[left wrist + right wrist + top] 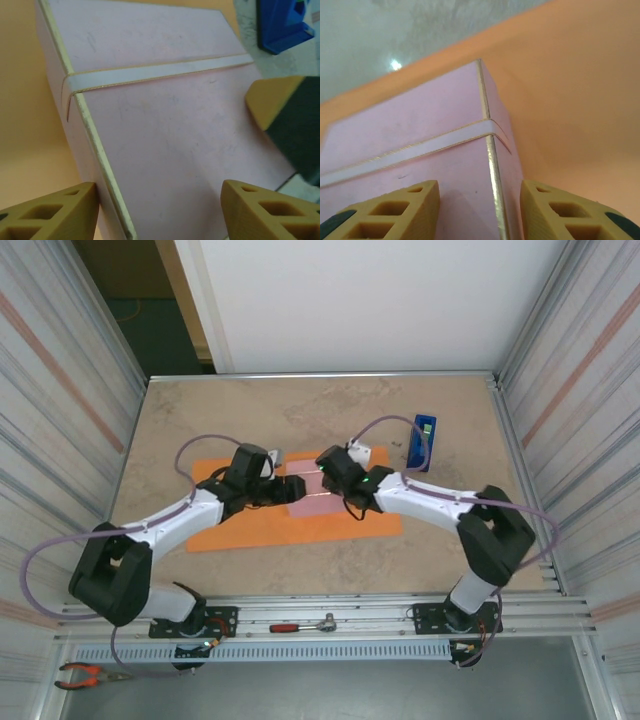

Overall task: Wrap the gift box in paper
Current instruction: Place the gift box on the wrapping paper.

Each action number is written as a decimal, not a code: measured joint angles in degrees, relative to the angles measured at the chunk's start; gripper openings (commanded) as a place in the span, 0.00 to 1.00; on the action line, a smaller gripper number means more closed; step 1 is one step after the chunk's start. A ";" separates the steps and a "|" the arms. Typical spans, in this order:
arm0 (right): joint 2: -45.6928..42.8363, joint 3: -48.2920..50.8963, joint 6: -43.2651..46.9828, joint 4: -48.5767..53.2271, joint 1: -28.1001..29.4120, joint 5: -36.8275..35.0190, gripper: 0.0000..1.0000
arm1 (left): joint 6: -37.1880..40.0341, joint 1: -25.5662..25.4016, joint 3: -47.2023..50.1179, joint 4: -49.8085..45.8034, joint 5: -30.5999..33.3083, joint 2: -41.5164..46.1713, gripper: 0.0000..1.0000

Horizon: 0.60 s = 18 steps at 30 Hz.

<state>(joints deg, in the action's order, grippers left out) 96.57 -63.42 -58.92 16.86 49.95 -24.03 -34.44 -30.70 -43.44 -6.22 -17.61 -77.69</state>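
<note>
The pale pink gift box [308,496], tied with a white ribbon, lies flat in the middle of the orange paper [250,530]. My left gripper [283,490] meets it from the left and my right gripper [330,483] from the right. In the left wrist view the gift box [165,125] has its left edge between the spread jaws of my left gripper [159,192], which is open. One right-arm finger [280,107] pokes in over the box's right edge. In the right wrist view my right gripper [479,187] is open and straddles the gold-trimmed edge of the box [420,130].
A blue tape dispenser [424,442] stands upright on the stone table [300,410], beyond the paper's right end. A ratchet [305,625] lies on the front rail and pliers [85,675] at the near left. Metal walls close in both sides.
</note>
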 measured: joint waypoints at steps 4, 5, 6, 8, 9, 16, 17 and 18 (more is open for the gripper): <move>2.64 -0.57 -2.75 -0.61 1.57 0.24 0.87 | 0.11 0.44 3.61 2.36 -1.66 1.70 0.68; 2.95 -0.59 -3.19 -0.66 1.70 0.70 0.90 | 0.04 0.87 4.22 3.15 -2.36 1.92 0.69; 3.19 -0.61 -3.50 -0.81 1.77 1.51 0.92 | -0.11 1.49 4.76 3.93 -3.30 2.21 0.70; 3.28 -0.63 -3.67 -1.03 1.62 3.17 0.93 | -0.33 3.32 5.44 4.61 -4.44 3.04 0.72; 3.26 -0.66 -3.67 -1.09 1.42 4.20 0.93 | -0.39 4.46 5.57 4.63 -4.81 3.58 0.73; -0.92 2.36 -3.61 -3.48 -5.97 10.71 0.93 | 0.11 9.97 4.72 1.75 -4.31 7.04 0.80; -1.99 3.43 -3.58 -3.89 -7.61 11.74 0.93 | 0.17 10.34 4.20 0.94 -4.17 6.97 0.80; -2.95 4.59 -3.56 -4.46 -9.33 12.92 0.93 | 0.33 10.67 3.63 0.35 -3.85 6.80 0.81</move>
<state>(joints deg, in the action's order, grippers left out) 93.62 -58.83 -62.48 12.40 40.62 -11.11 -34.11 -20.03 -39.81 -5.87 -21.45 -70.89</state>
